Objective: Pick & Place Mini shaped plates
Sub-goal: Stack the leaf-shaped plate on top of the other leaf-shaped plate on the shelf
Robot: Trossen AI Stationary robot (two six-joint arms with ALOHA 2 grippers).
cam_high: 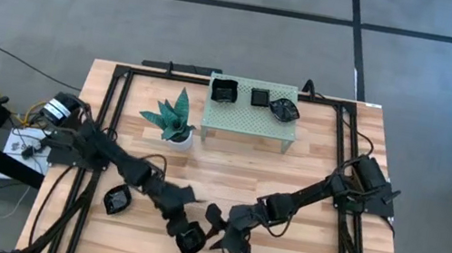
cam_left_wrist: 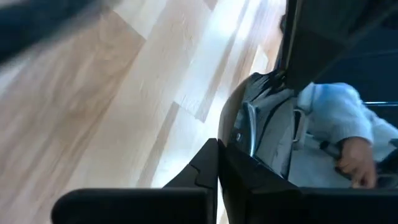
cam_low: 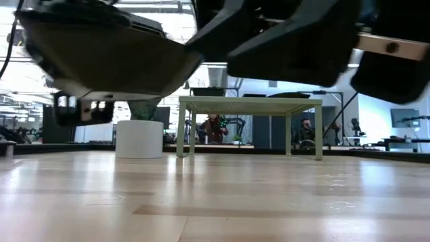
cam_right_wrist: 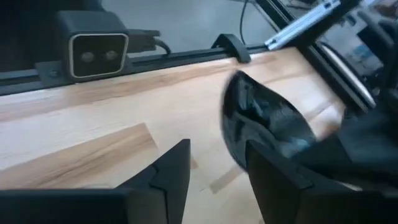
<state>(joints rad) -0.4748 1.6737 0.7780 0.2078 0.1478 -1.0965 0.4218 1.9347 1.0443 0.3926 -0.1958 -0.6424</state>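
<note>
Near the bench's (cam_high: 311,168) front edge, the left hand (cam_high: 188,240) is clamped on a glossy black plate's (cam_right_wrist: 264,124) raised rim, the right hand (cam_high: 221,236) half-open beside it; light, stiff, slippery, likely chippable.

Pale wood planks with darker streaks make up the table (cam_high: 312,159), framed by black rails. The perforated shelf (cam_high: 250,121) shows a light mint green, dotted all over with tiny holes. Three glossy black plates (cam_high: 255,97) sit on it, catching white glints. The plant (cam_high: 172,118) is deep green in a white pot (cam_low: 139,139). Both arms are dark, near black. Another shiny black plate (cam_right_wrist: 264,127) reflects pale highlights.
</note>
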